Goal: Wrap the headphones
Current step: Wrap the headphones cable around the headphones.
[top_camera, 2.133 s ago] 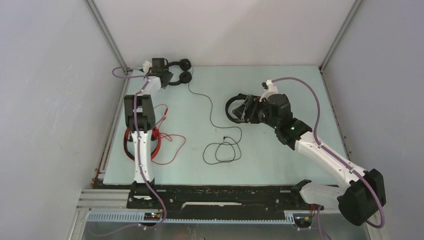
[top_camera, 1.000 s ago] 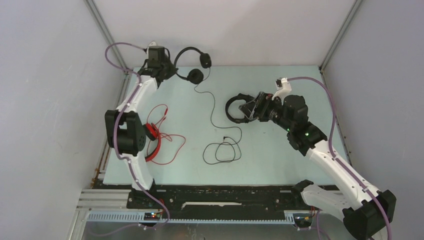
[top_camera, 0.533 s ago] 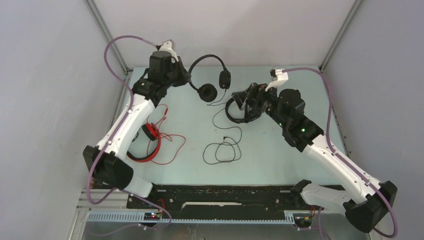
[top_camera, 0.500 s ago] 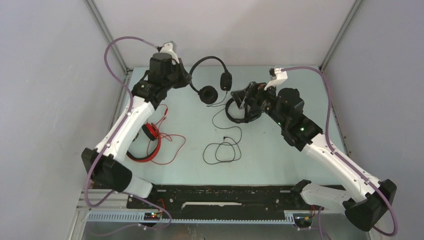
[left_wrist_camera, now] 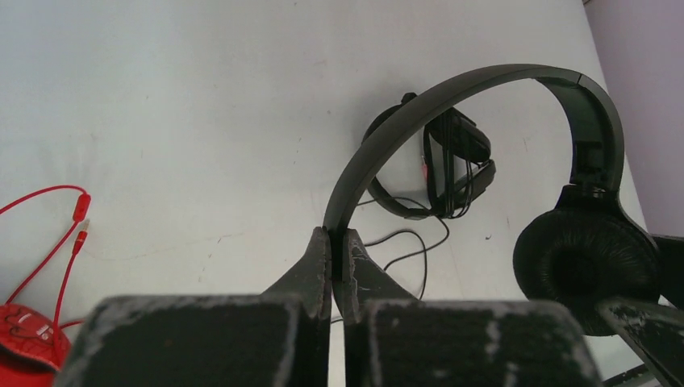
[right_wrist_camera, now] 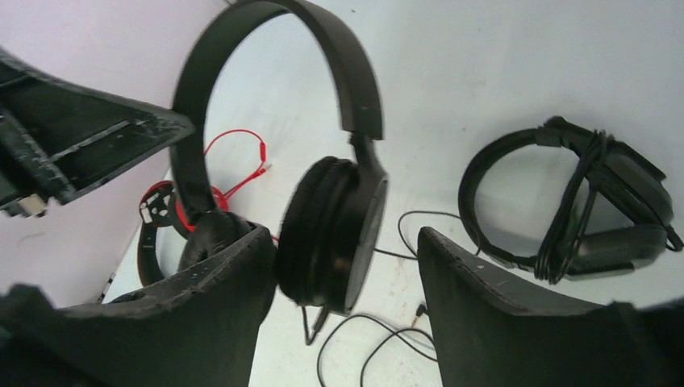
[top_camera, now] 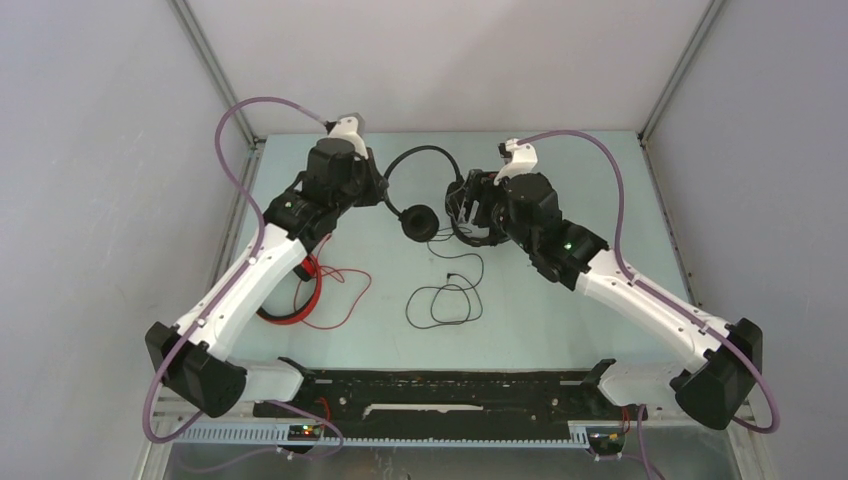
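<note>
My left gripper (top_camera: 384, 192) is shut on the band of the slim black headset (top_camera: 420, 152) and holds it above the table; the left wrist view shows my fingers (left_wrist_camera: 316, 266) pinching the band (left_wrist_camera: 452, 90). My right gripper (top_camera: 459, 205) is open, its jaws on either side of one round cup (right_wrist_camera: 331, 234), not touching it. The other cup (top_camera: 418, 222) hangs free. The headset's thin cable (top_camera: 445, 300) trails in loops on the table. The bulkier black headset (right_wrist_camera: 589, 210), cable wound round it, lies beside. The red headset (top_camera: 290, 305) lies at the left.
The red cable (top_camera: 340, 285) spreads over the mat right of the red headset. The left arm (top_camera: 255, 270) crosses above the red headset. Grey walls close the back and sides, with metal posts (top_camera: 215, 80) in the far corners.
My left gripper has carried the slim black headset from the far left corner toward the middle. My right gripper has stayed above the bulkier headset, and the left has brought the slim headset's cup to it.
</note>
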You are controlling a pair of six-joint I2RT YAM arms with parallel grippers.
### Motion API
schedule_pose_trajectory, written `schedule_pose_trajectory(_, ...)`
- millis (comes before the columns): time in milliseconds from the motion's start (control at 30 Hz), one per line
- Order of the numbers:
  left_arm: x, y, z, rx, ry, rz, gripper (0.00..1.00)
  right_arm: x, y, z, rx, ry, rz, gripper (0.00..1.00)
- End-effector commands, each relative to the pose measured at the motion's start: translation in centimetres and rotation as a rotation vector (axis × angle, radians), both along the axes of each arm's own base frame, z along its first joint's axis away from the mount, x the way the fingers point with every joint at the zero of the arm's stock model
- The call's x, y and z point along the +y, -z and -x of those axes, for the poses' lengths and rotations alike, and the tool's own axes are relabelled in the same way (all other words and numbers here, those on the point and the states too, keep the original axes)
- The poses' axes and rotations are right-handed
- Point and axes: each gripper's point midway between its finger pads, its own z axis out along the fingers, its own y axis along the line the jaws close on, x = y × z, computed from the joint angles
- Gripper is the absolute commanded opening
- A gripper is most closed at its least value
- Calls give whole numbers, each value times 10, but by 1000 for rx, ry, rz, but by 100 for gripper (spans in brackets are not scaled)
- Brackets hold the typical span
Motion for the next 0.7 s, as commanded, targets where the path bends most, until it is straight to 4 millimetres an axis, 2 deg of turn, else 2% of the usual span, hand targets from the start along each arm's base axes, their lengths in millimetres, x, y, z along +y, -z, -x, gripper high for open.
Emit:
schedule_pose_trajectory(0,4,-28,3,-107,-16,40,0,-4,-11,-6,5,69,-21,65)
schedule_pose_trajectory(33,3,-29,3,-110,-6,37,0,-3,-8,-8,6,74,-14,56)
schedule_pose_trajectory(100,0,-35,5,-122,16,45,0,0,-6,-11,1,71,-8,21)
schedule_pose_trajectory(133,-1,-37,7,-127,29,46,2,0,-5,-11,1,68,-3,8)
schedule_pose_trajectory(167,-1,-38,9,-131,34,44,6,0,-5,-11,-3,65,0,2)
schedule_pose_trajectory(233,0,-40,13,-141,48,38,22,0,-5,-8,-9,46,21,0)
schedule_pose_trajectory(300,-3,-42,19,-135,86,32,42,-1,-4,-4,-29,5,63,0)
schedule_pose_trajectory(367,-8,-44,25,-118,131,33,54,-3,-4,-1,-43,-13,90,0)
schedule_pose_trajectory(400,-11,-46,30,-109,160,40,64,-3,-4,1,-54,-27,101,0)
schedule_pose_trajectory(433,-15,-47,35,-100,193,47,83,-4,-5,2,-67,-39,112,0)
schedule_pose_trajectory(467,-16,-49,39,-97,216,49,97,-5,-5,4,-74,-47,124,0)
schedule_pose_trajectory(667,-6,-64,56,-134,257,-9,100,-10,-8,19,-111,-124,189,0)
